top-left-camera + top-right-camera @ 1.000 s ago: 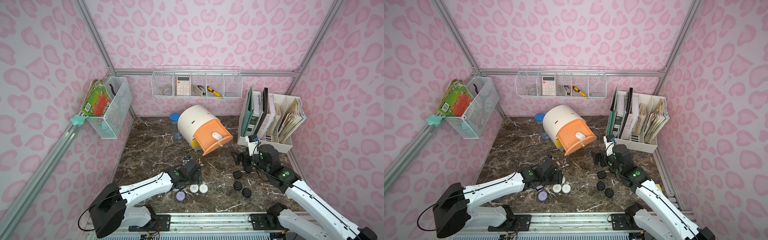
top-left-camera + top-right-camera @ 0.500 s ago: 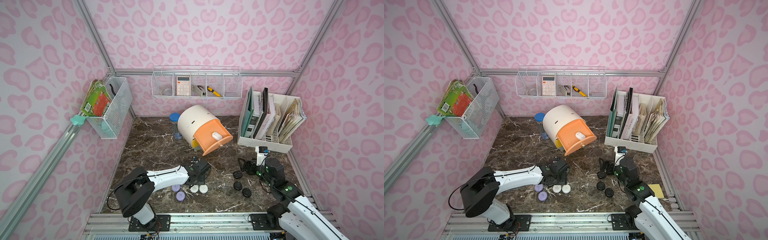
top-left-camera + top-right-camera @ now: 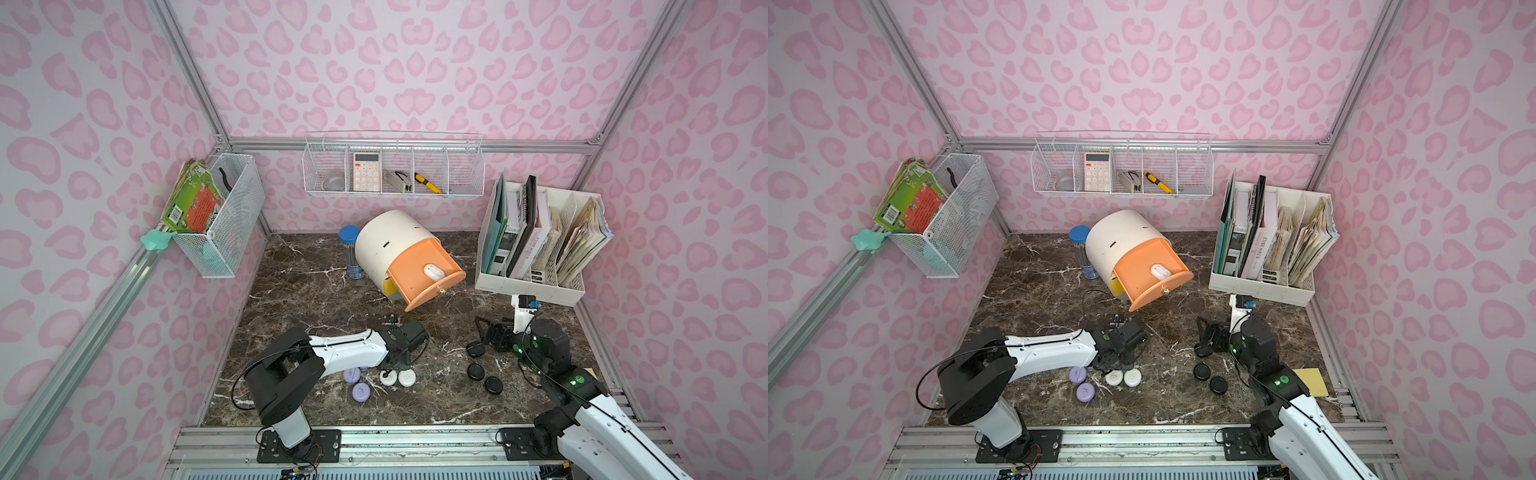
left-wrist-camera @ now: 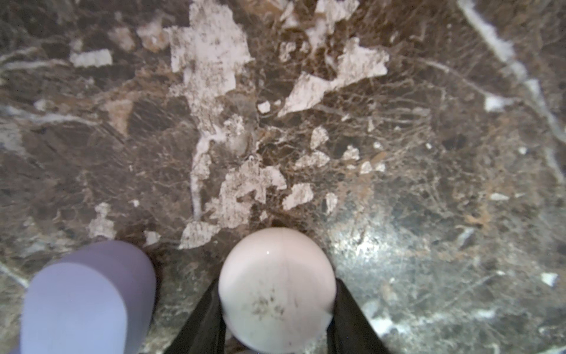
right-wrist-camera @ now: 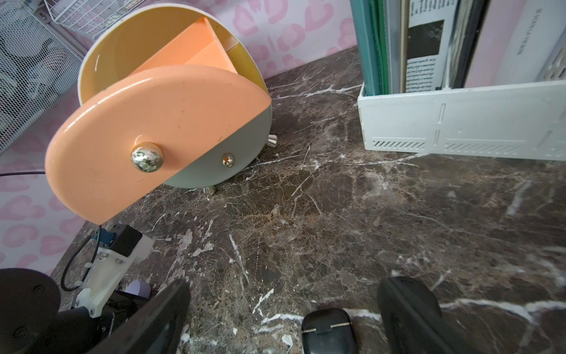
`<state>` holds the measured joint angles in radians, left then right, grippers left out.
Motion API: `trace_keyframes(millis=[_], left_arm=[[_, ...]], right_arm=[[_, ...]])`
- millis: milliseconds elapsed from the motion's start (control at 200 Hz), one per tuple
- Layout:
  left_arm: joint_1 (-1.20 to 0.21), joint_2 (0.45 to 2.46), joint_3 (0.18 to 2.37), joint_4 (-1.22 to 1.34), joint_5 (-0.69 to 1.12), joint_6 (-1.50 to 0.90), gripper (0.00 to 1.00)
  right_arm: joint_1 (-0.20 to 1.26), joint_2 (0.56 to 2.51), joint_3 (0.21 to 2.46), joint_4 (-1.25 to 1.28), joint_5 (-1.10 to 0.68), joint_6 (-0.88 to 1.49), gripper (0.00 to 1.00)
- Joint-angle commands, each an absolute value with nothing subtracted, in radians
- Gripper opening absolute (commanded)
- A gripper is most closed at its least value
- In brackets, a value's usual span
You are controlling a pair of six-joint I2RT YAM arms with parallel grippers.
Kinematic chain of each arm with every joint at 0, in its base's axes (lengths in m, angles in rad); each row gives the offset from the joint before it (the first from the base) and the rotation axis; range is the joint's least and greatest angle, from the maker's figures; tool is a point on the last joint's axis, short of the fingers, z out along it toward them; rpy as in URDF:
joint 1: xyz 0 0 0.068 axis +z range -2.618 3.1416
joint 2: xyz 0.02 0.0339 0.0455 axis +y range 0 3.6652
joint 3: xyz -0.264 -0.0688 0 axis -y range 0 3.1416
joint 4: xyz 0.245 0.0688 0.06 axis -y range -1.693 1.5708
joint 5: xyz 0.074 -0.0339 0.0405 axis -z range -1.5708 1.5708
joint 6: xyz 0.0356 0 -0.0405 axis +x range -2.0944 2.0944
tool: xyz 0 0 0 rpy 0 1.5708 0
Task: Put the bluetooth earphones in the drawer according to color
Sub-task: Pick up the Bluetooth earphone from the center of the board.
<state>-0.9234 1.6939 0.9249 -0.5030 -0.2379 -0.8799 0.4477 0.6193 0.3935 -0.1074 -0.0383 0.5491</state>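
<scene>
Cabinet [image 3: 388, 245]: white barrel, standing at the table's rear. Peach drawer [image 3: 424, 274] is pulled out, with one white case [image 3: 432, 272] lying inside. Grey-green drawer [image 5: 214, 165] is shut.

On the table in front, the held white case [image 4: 277, 291] is clamped by the left gripper [image 4: 277, 285], beside two loose white cases [image 3: 407, 377]. Three lilac cases [image 3: 360, 392] lie just beside. Four black cases [image 3: 494, 385] lie apart to the right.

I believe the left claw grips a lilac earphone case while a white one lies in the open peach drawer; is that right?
Not quite: the left claw grips a white case, not a lilac one; the left wrist view shows it, with a lilac case lying free beside it. A second white case does lie in the open peach drawer.
</scene>
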Motion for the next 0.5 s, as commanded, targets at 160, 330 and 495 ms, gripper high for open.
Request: trace_keyframes(millis=[160, 330, 495], left_arm=[[-0.92, 1.611, 0.961, -0.636, -0.314, -0.844, 0.39], [-0.92, 1.536, 1.018, -0.713, -0.367, -0.811, 0.4], [-0.919, 1.478, 1.105, -0.802, -0.417, -0.768, 0.4]], right_arm=[[0.449, 0.617, 0.385, -0.086, -0.077, 0.564, 0.98], [0.448, 0.609, 0.379, -0.085, -0.089, 0.575, 0.98], [0.449, 0.607, 0.376, -0.088, -0.1, 0.578, 0.98]])
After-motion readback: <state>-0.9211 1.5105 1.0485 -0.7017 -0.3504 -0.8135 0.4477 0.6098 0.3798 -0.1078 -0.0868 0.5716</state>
